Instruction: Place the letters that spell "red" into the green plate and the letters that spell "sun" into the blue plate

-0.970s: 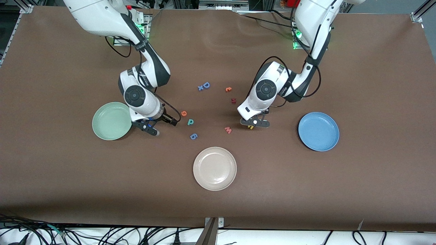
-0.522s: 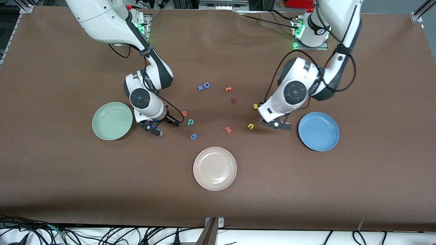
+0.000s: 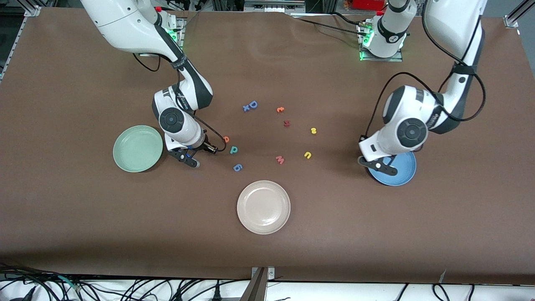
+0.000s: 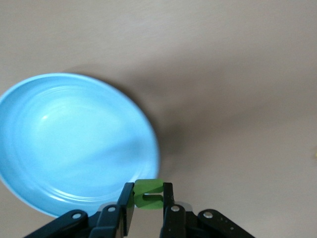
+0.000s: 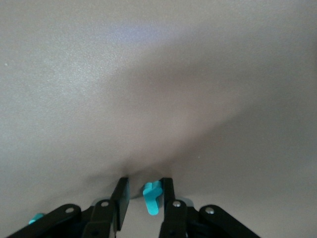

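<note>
My left gripper [image 4: 147, 210] pinches the green "n" [image 4: 148, 194] at the blue plate's [image 4: 59, 148] rim; only wrist views show it. My right gripper [image 5: 144, 201] closes around the teal "r" [image 5: 152, 197].

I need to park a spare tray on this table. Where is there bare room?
Bare table runs along the front camera's edge, either side of the beige plate, and between the green plate and the beige one. It is crowded among the loose letters between both arms, around the pink letter.
</note>
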Tool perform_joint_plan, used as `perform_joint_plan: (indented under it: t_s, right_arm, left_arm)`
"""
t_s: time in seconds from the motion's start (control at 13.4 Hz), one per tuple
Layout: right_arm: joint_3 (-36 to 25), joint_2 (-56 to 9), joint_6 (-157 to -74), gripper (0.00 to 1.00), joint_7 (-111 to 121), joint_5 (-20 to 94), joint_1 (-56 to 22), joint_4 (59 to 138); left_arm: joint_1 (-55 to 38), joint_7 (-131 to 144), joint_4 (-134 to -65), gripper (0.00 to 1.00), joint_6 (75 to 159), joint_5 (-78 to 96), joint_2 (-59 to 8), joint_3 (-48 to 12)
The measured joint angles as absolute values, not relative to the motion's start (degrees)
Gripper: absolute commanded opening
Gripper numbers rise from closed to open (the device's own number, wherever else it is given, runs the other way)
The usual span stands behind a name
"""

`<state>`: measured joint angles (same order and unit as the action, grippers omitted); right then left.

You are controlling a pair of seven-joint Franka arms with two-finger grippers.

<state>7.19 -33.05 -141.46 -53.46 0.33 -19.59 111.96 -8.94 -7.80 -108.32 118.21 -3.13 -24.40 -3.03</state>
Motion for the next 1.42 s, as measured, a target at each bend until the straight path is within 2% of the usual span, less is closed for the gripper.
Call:
perform_joint_plan:
  t_s: [0.22,0.52,0.67,0.75,0.82,1.19,1.42]
  right_arm:
    - [7.21,-33.02,-141.46,0.17,-53.48,0.33,-19.59,111.95]
    - [7.21,-33.01,-141.46,0.17,-53.51,0.33,-19.59,111.95]
    - [7.21,-33.0,-141.36,0.16,-53.51,0.33,-19.59,111.91]
    - [7.21,-33.0,-141.14,0.16,-53.51,0.33,-19.59,111.85]
    - [7.18,-33.0,-140.69,0.17,-53.5,0.32,-19.59,111.74]
    - [6.21,-31.65,-134.14,0.17,-52.63,0.29,-19.38,109.64]
    - [0.77,-30.16,-122.57,0.17,-41.95,0.29,-19.17,104.47]
  left_arm:
    - [-4.41,-14.77,-108.4,0.18,120.69,-3.16,-25.9,-3.01]
    - [-3.18,-16.76,-109.03,0.22,126.22,-3.18,-29.06,-3.26]
    - [-3.27,-16.78,-110.86,0.31,129.66,-3.19,-29.87,-3.48]
    - [-3.28,-16.84,-111.51,0.62,130.55,-3.19,-30.01,-3.52]
    - [-3.28,-16.89,-111.78,0.99,130.86,-3.19,-30.01,-3.54]
    - [-3.4,-16.96,-111.73,1.0,131.05,-3.2,-29.64,-3.81]
    - [-4.54,-16.89,-111.18,1.0,130.54,-3.2,-27.7,-4.29]
